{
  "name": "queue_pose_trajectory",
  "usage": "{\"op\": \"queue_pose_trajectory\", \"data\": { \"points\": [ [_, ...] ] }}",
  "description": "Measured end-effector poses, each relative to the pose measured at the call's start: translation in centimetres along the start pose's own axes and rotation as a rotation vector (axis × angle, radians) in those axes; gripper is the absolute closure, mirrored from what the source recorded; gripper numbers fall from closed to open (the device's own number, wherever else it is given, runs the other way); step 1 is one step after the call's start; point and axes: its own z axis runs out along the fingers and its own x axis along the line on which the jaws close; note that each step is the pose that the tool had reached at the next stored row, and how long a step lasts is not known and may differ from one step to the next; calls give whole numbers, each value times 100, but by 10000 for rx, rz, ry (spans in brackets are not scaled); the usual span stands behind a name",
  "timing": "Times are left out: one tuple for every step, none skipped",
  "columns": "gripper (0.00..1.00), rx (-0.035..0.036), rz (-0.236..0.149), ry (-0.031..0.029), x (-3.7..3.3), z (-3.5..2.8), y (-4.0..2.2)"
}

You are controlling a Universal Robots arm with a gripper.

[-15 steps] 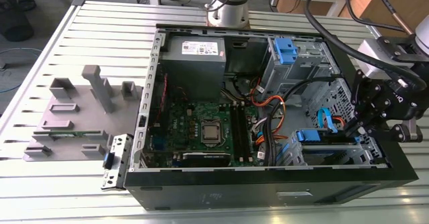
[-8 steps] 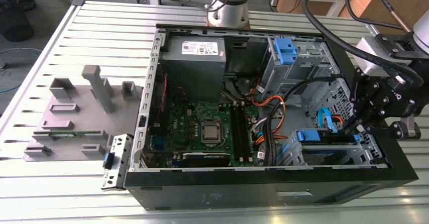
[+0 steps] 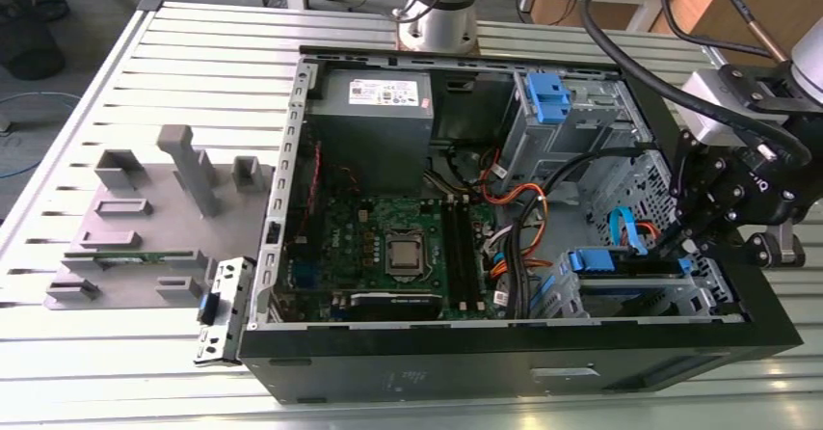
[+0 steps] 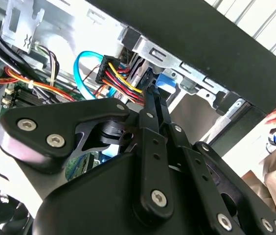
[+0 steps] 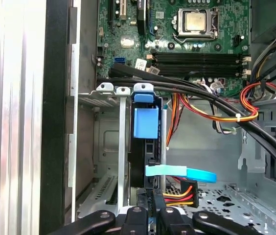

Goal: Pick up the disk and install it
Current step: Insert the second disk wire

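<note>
Black linkage gripper [image 5: 153,203] sits directly behind the rear end of the disk [image 5: 146,147], a dark drive with blue plastic rails, seated edge-on in the grey metal bay [image 5: 109,147]. Fingers pinched together at its edge; an actual grasp cannot be confirmed. Long axis runs straight away from the gripper.

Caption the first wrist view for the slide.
Black claw at the edge of the flat metal disk with blue plastic rails, seated in the grey metal drive cage beside the green motherboard.

Slatted metal table [image 3: 154,83] — open computer case [image 3: 515,353] and grey fixture [image 3: 142,218] on it.
</note>
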Motion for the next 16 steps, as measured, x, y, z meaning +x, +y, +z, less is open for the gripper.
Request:
{"op": "queue_pose_trajectory", "data": {
  "points": [
    [84,-6,0,0,0,0,0],
    [84,-8,1,0,0,0,0],
    [84,-10,0,1,0,-1,-1],
    [84,-12,0,0,0,0,0],
    [84,-12,0,-1,0,0,0],
    [84,-12,-1,-1,0,1,0],
    [84,-12,0,-2,-1,2,5],
    [84,-13,-1,-1,-1,2,10],
    [84,-12,0,-1,-1,2,15],
    [84,-12,-1,-1,-1,3,20],
    [84,-12,0,-1,-2,4,25],
    [84,-12,-1,-1,-4,5,27],
    [84,-12,-2,2,-8,6,28],
    [84,-12,-2,0,-12,7,29],
    [84,-12,-1,-1,-13,8,29],
    [84,-12,0,-1,-14,9,30]
  ]
}}
